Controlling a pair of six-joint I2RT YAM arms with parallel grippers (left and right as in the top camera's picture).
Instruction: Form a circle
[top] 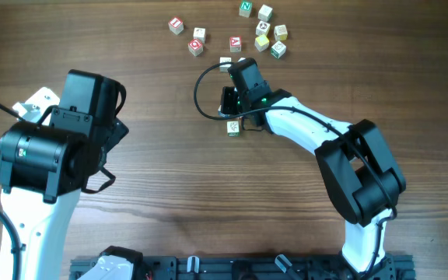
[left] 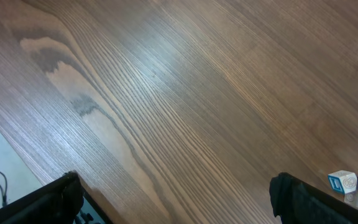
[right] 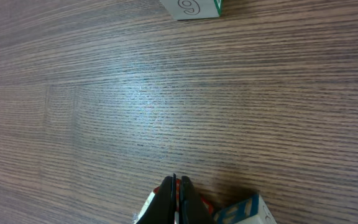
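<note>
In the right wrist view my right gripper [right: 174, 186] is shut, its tips low over the wood with nothing between them. Under the tips lies a red-marked cube [right: 155, 210], with a blue-marked cube [right: 246, 211] close against it on the right. These two are all I see of the circle clump. Overhead, the right gripper [top: 230, 104] hides them. A green-marked cube [right: 194, 6] lies apart ahead of the fingers, and it is also visible from overhead [top: 233, 127]. My left gripper [left: 182, 202] is open over bare wood, far to the left.
Several loose letter cubes [top: 263, 31] are scattered at the table's far side, some to the left [top: 196, 47], and one white cube [top: 225, 64] sits behind the right wrist. The left arm [top: 53, 148] fills the left side. The left wrist view shows a blue-marked cube [left: 342, 182] at lower right.
</note>
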